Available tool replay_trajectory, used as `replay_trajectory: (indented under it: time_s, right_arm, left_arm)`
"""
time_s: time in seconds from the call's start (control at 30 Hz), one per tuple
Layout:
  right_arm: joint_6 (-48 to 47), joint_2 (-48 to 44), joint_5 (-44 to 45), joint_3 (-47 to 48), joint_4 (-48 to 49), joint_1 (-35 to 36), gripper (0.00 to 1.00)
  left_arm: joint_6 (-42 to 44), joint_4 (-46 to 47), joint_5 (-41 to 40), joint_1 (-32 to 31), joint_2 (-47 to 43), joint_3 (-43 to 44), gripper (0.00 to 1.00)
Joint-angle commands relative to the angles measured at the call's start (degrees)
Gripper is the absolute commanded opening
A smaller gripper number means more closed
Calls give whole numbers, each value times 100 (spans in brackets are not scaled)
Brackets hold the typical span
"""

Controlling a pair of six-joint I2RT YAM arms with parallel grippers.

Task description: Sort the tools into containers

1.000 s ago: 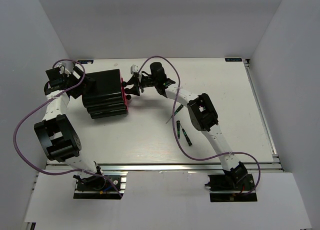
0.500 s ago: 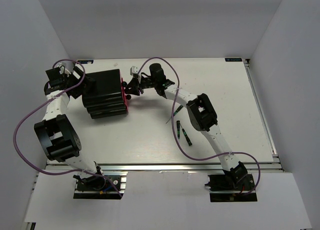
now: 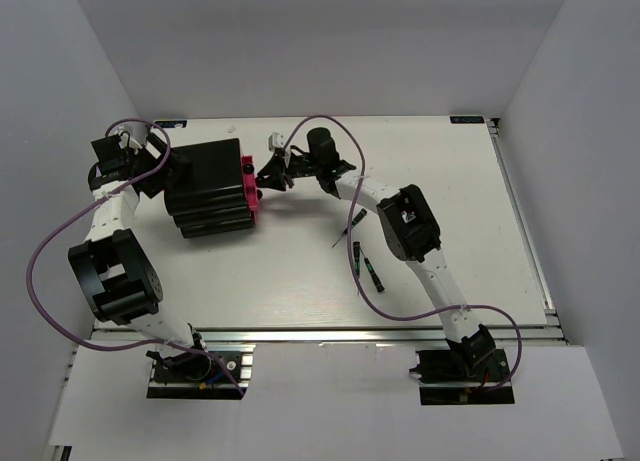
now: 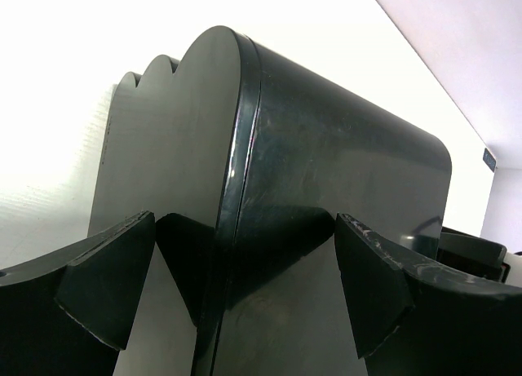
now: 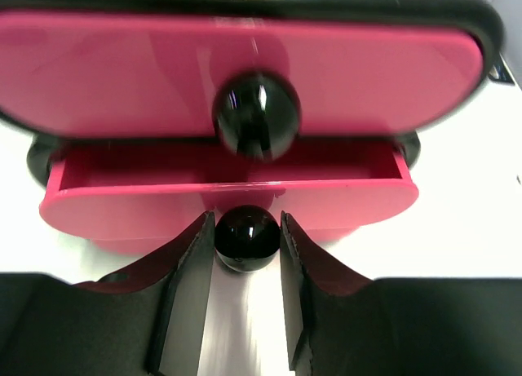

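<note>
Black plastic fills the left wrist view; the left gripper [image 4: 245, 266] stands with its jaws spread wide, one finger on each side of the rear edge of the cabinet [image 4: 326, 172], and whether either pad touches the shell cannot be told. From above, that gripper [image 3: 165, 173] sits at the cabinet's [image 3: 205, 186] back, on the left part of the table [image 3: 450, 181]; the cabinet's pink fronts face right.

In the right wrist view the upper drawer [image 5: 367, 74] sits flush in the black frame, its round upper knob [image 5: 256, 115] shining at the centre; the lower drawer [image 5: 342, 198] stands part way out, its tray open to view with nothing visible inside. The right gripper [image 5: 245, 258] is pressed together on the lower knob [image 5: 246, 237], a finger [image 5: 189, 286] touching each side of the ball. From above, this gripper [image 3: 268, 173] is just beside the pink fronts [image 3: 250, 189].

Further right, the screwdrivers [image 3: 357, 258] lie on the table, well apart from the cabinet; two dark, green-marked ones rest near each other beside the right arm's elbow, a third [image 3: 357, 218] lies just beside the forearm, and a thin sliver [image 3: 340, 243] between them is too small to name.
</note>
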Motion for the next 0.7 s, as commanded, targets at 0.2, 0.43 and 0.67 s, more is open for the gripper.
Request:
replay_trajectory:
  time_s: [0.2,0.43,0.67]
  right_arm:
    - [-410,-782,-215,-1093,-88,-679,22]
    - [-586,-1054,-295,-1436,-220,-794,49]
    - [-1015,-1748,-680,-1489,-1106,-1092,73]
  left_arm:
    - [294,-886,-227,-148,299,-99,97]
    - [286,-869,-218,-148,299,-64,97]
    - [312,-904,-262,-148,229,-107,97]
